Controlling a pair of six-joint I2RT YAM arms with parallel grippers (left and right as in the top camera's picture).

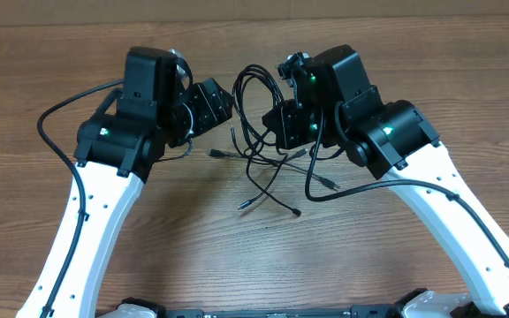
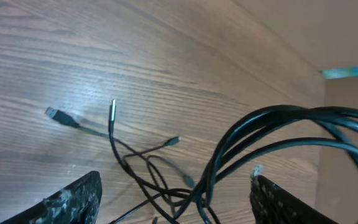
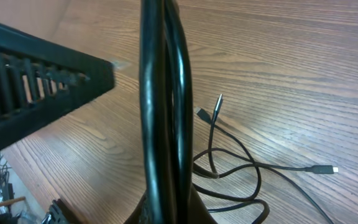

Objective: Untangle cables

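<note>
The cables (image 1: 256, 132) are thin black cords tangled at mid-table, with loops (image 1: 253, 81) lifted off the wood and plug ends trailing toward the front. My right gripper (image 1: 279, 124) is shut on a bundle of strands, which rises straight up from its jaws (image 3: 164, 112) in the right wrist view. My left gripper (image 1: 226, 108) stands open just left of the tangle. In its wrist view crossed cable strands (image 2: 185, 196) lie between its wide-apart fingers (image 2: 73, 199) without being pinched, and the raised cable loops (image 2: 278, 124) arc over to the right.
Loose plug ends lie on the wood: one plug (image 2: 53, 112), a second plug (image 2: 112, 106), and another plug (image 3: 325, 168) on a long strand. Thicker arm cables (image 1: 60, 150) hang beside both arms. The left gripper's ribbed body (image 3: 36, 81) is close to the held bundle.
</note>
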